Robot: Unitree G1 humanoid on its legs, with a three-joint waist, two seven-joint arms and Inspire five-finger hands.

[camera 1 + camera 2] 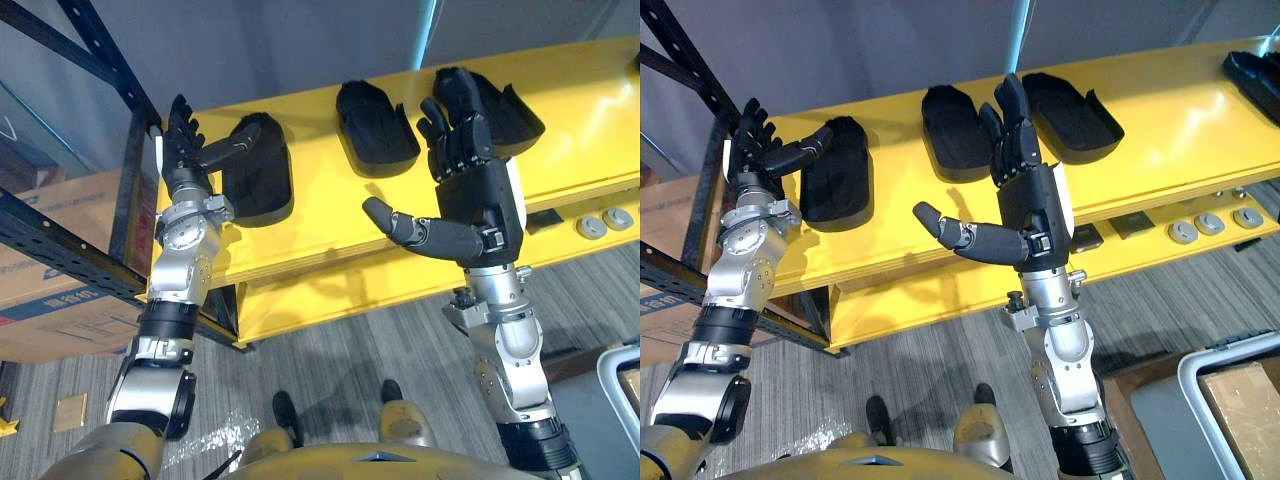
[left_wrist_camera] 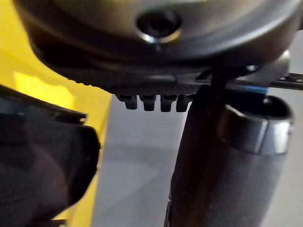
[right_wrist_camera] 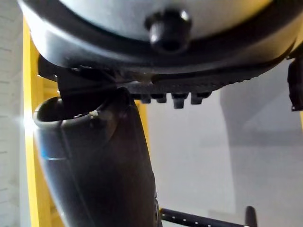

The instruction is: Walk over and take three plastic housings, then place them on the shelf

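My left hand (image 1: 185, 150) was matte black with ribbed, segmented fingers (image 1: 181, 118), as was my right hand (image 1: 478, 190). Each wore a white side strip. Both were mounted on rounded silver-grey arms (image 1: 182, 262) banded in black.

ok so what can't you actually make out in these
- Left housing: part hidden behind the left hand thumb, both eye views.
- Right housing: part covered by the open right hand, left eye view.
- Dark item: cut off by the right eye view's edge; unclear whether it is a housing.
- Round discs: too small to identify.
- Dark shape: blurred, too close, left wrist view.
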